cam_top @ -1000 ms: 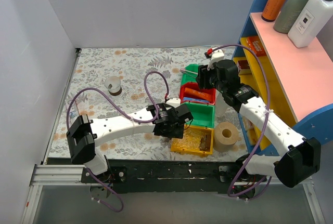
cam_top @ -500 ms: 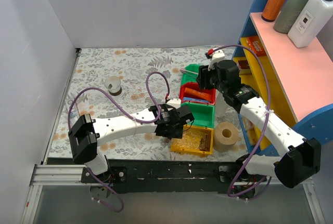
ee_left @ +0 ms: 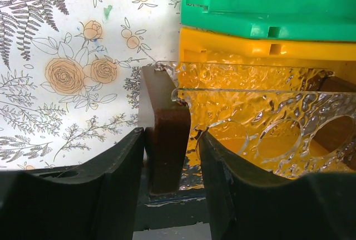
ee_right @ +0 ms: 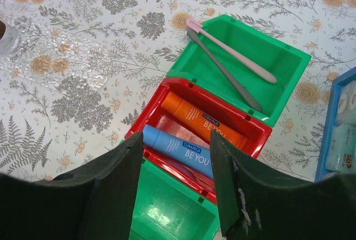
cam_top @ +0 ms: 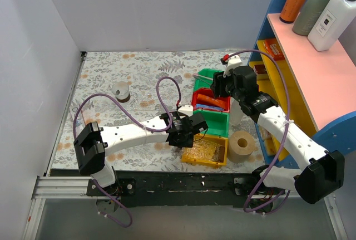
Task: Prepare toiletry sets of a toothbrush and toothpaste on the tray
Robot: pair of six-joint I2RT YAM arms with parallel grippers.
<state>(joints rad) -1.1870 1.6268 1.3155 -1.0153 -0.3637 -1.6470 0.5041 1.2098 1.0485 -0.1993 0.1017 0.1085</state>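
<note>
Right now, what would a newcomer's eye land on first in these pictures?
The left gripper straddles the dark brown end piece of the clear tray, at the yellow bin near the table's front edge. Farther back, the right gripper hangs open above the red bin holding a blue toothpaste and an orange tube, with two toothbrushes in the green bin beyond.

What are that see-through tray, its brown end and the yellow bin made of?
The tray looks like clear plastic, glossy and rippled; yellow shows through it. Its end piece is dark brown, opaque and matte: perhaps wood or plastic, I cannot tell which. The yellow bin looks like smooth moulded plastic, with a slot cut in its rim.
</note>
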